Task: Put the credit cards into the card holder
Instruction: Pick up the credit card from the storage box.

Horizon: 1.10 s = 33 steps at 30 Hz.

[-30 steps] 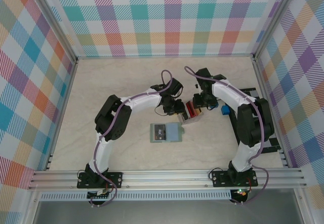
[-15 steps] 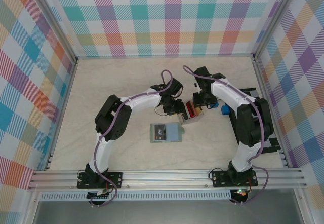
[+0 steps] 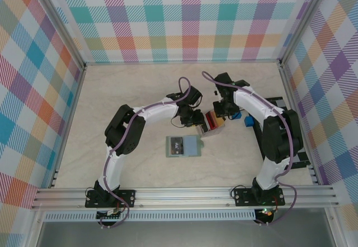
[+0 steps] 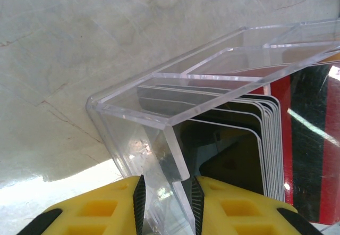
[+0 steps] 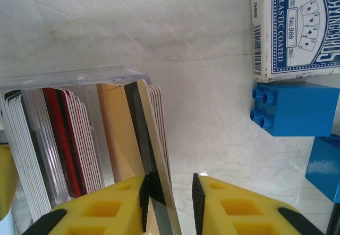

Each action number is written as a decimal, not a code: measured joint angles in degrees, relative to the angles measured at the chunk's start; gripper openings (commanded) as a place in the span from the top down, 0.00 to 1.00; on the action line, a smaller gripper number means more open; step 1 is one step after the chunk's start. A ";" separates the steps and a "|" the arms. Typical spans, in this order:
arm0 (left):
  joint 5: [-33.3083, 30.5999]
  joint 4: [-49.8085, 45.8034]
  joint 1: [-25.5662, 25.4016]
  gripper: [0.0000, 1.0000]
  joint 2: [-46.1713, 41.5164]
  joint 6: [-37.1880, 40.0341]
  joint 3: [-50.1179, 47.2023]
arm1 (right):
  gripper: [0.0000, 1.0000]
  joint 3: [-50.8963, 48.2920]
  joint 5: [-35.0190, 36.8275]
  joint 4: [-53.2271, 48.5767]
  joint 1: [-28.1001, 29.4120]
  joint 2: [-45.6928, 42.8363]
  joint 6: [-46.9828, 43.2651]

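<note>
Left pincer (image 4: pixel 167 192): pinching the upright corner wall of a clear box (image 4: pixel 159 102), with both black pads pressed against the acrylic. In the top view this pincer (image 3: pixel 197 118) sits at the box's left end.

Right pincer (image 5: pixel 169 190): narrowly spread, straddling 1 orange-yellow card (image 5: pixel 119 134) that has a dark stripe. The card leans on 1 pad (image 5: pixel 144 198). A thin strip of bench shows between the card and the other pad, so it is not clamped. In the top view this pincer (image 3: pixel 219 115) stands over the box's right end.

Credit cards (image 5: pixel 58 134): standing on edge in a row inside the clear box (image 5: pixel 74 76). Red, dark and grey-white edges are visible, with the orange-yellow card at the right end.

Card holder (image 3: pixel 183 146): lying open and flat on the bench (image 3: pixel 123 90), nearer the arm bases than the box and apart from it. 1 dark card (image 3: pixel 177 145) lies on its left half.

Surroundings: a playing-card pack (image 5: pixel 297 27) and a blue block (image 5: pixel 297 107) touch each other, well to the right of the box.
</note>
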 measured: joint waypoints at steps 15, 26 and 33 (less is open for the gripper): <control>0.04 0.00 0.00 0.70 0.00 0.00 0.00 | 0.82 0.00 0.76 -0.44 0.20 -2.10 0.02; 0.15 0.04 0.00 0.68 0.00 0.00 0.00 | 0.92 0.02 -1.77 -0.87 0.33 -6.71 1.49; 0.11 0.04 0.00 0.60 -0.09 -0.02 -0.07 | 0.98 -1.20 -7.69 0.61 0.31 -14.45 5.25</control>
